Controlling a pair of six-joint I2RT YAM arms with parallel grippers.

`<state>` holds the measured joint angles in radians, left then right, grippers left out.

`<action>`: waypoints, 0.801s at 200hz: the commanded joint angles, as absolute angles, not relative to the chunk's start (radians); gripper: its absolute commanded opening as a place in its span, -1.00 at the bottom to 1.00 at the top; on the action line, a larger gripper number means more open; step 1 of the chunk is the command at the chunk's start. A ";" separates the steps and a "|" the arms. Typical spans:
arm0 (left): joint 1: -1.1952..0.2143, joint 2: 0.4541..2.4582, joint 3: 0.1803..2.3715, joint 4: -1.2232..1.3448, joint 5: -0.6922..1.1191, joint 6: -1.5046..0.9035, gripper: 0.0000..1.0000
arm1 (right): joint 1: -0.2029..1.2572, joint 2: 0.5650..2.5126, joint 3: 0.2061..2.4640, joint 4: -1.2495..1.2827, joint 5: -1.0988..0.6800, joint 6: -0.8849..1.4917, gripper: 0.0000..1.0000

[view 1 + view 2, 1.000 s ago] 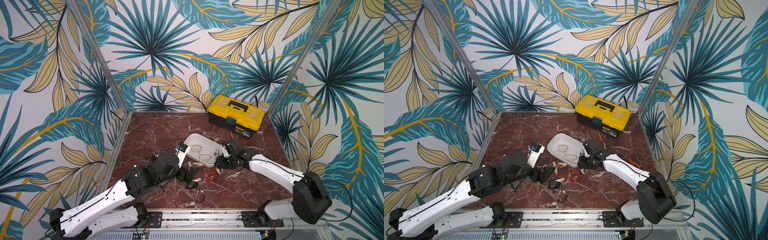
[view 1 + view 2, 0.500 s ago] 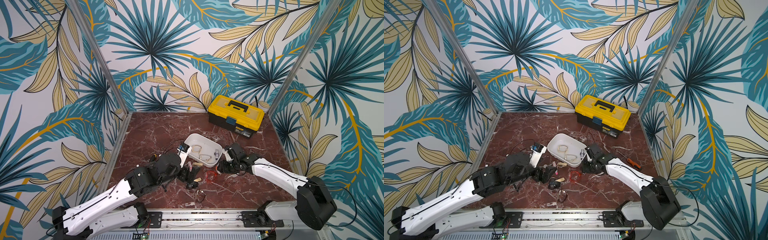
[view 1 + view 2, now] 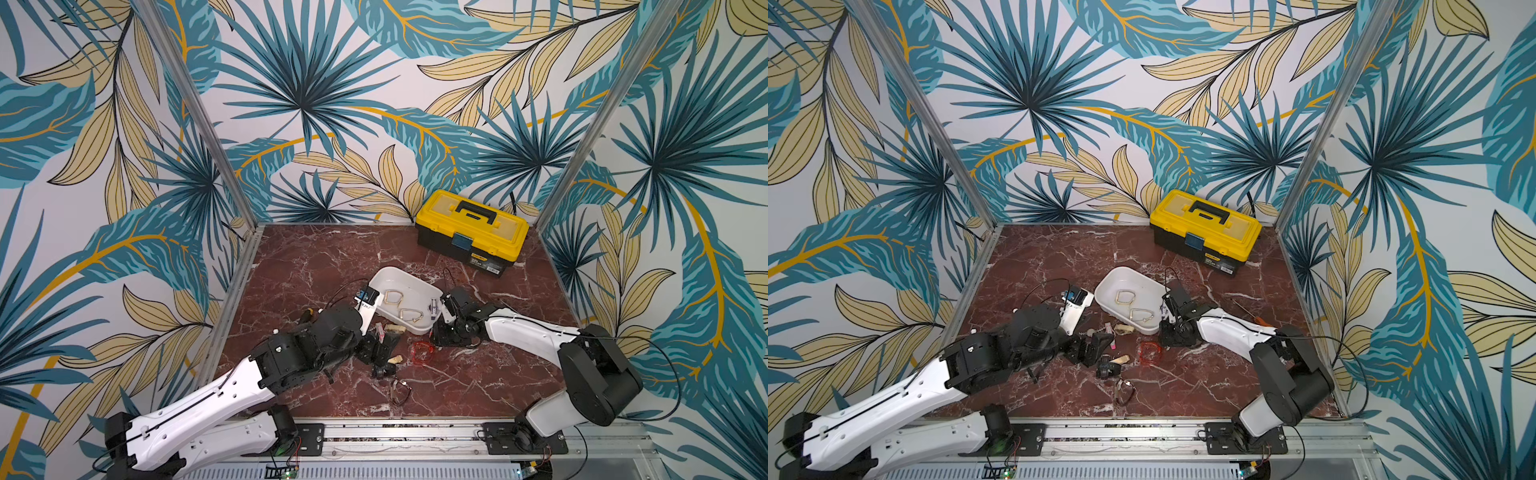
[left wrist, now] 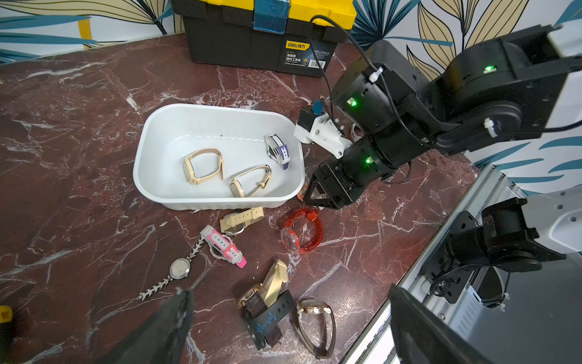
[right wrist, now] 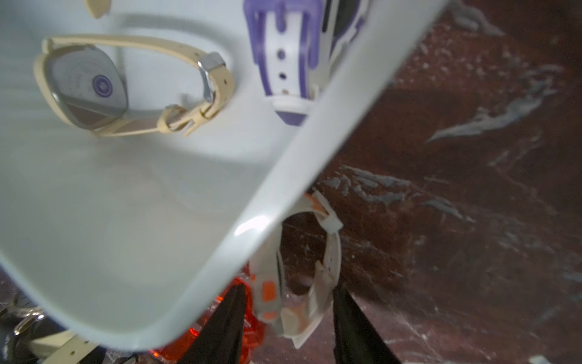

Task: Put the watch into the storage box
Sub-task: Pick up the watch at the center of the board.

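The storage box (image 3: 390, 272) (image 3: 1121, 272) (image 4: 217, 108) is a shallow white tub at mid-table. In it lie two beige watches (image 4: 203, 165) (image 4: 250, 181) and a purple-and-white one (image 4: 277, 151). My right gripper (image 3: 440, 336) (image 4: 321, 195) (image 5: 288, 315) is down at the tub's near right corner. It is open, and its black fingers flank a white-and-orange watch (image 5: 266, 274) lying on the marble against the tub's rim (image 5: 283, 189). My left gripper (image 3: 380, 353) (image 4: 289, 331) is wide open and holds nothing, above a heap of watches.
Loose on the marble lie a red translucent watch (image 4: 304, 230), beige (image 4: 241, 217), pink-and-white (image 4: 222, 245), silver chain (image 4: 179, 268), black-banded (image 4: 271, 315) and brown-strapped (image 4: 315, 318) ones. A yellow-and-black toolbox (image 3: 471, 232) stands at the back right. An orange screwdriver (image 3: 1254, 316) lies right of the arm.
My right gripper has sunk to the table at the tub's corner and its jaws have narrowed round the white-and-orange watch. The left arm has barely moved.
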<state>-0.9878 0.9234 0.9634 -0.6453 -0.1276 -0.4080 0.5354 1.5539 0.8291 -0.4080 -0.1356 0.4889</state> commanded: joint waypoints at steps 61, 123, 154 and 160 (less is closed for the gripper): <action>-0.992 0.956 0.960 -0.639 -0.127 -0.382 1.00 | 0.535 1.605 0.893 -0.412 -0.112 0.465 -0.18; -0.992 0.982 0.963 -0.632 -0.119 -0.376 1.00 | 0.534 1.671 0.922 -0.414 -0.132 0.449 -0.69; -0.992 0.982 0.964 -0.632 -0.118 -0.375 1.00 | 0.535 1.632 0.917 -0.430 -0.131 0.448 -0.86; -0.992 0.982 0.963 -0.632 -0.119 -0.375 1.00 | 0.536 1.623 0.917 -0.435 -0.128 0.448 -0.91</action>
<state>-0.9878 0.9840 0.9634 -0.6453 -0.1230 -0.3893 0.5350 1.6474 0.9188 -0.3977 -0.1356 0.4553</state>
